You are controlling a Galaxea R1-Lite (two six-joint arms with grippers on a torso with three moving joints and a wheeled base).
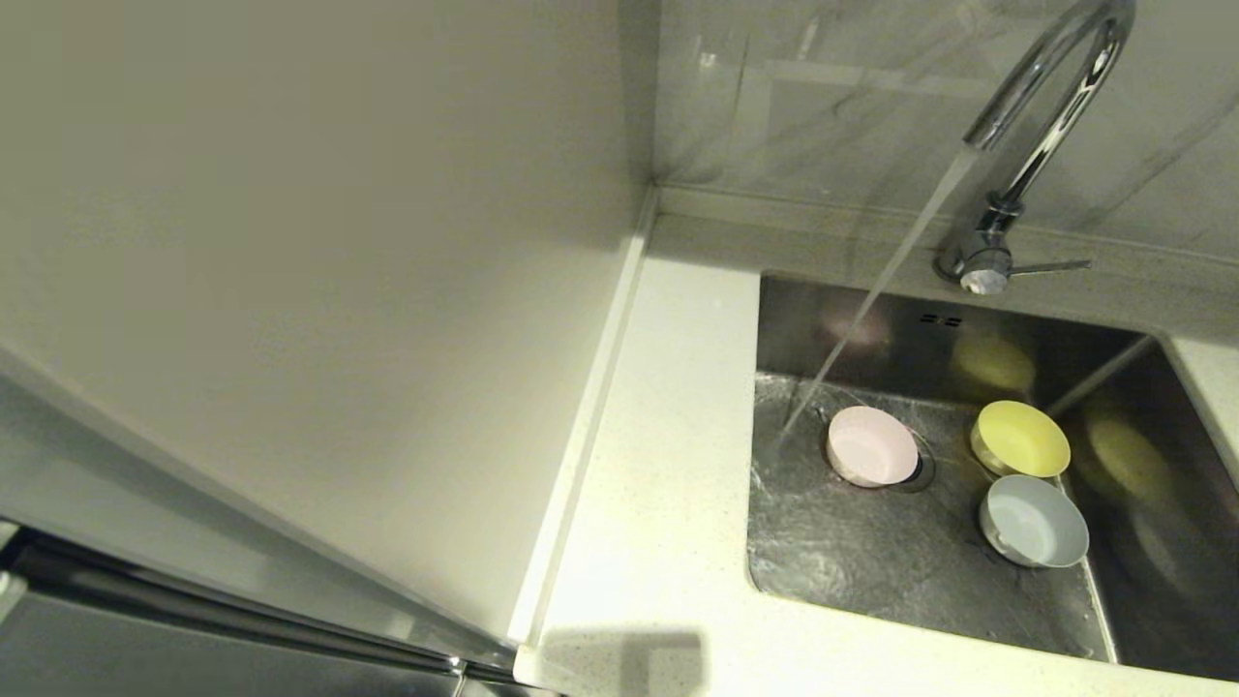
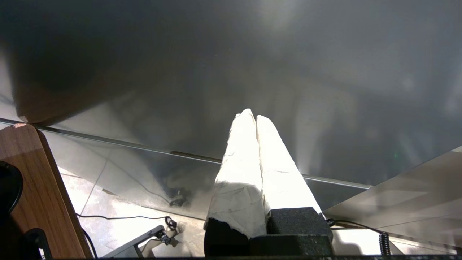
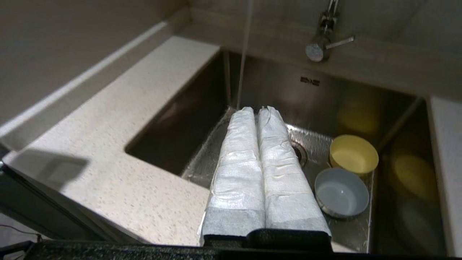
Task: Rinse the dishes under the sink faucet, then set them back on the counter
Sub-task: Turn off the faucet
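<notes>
Three bowls stand in the steel sink (image 1: 852, 561). The pale pink bowl (image 1: 871, 445) sits over the drain, the yellow bowl (image 1: 1021, 439) is to its right, and the grey-blue bowl (image 1: 1036, 520) is in front of the yellow one. Water (image 1: 871, 290) runs from the chrome faucet (image 1: 1041, 126) and lands just left of the pink bowl. My right gripper (image 3: 258, 109) is shut and empty, above the sink's near side; its fingers hide the pink bowl in that view, beside the yellow bowl (image 3: 353, 154) and grey-blue bowl (image 3: 341, 192). My left gripper (image 2: 254, 116) is shut and empty, away from the sink.
The white speckled counter (image 1: 658, 465) runs left of the sink, bounded by a raised rim and an off-white panel (image 1: 290, 290). The faucet's thin lever (image 1: 1050, 265) points right. The left wrist view shows a dark glossy panel (image 2: 216, 72), floor cables and a wooden edge (image 2: 32, 180).
</notes>
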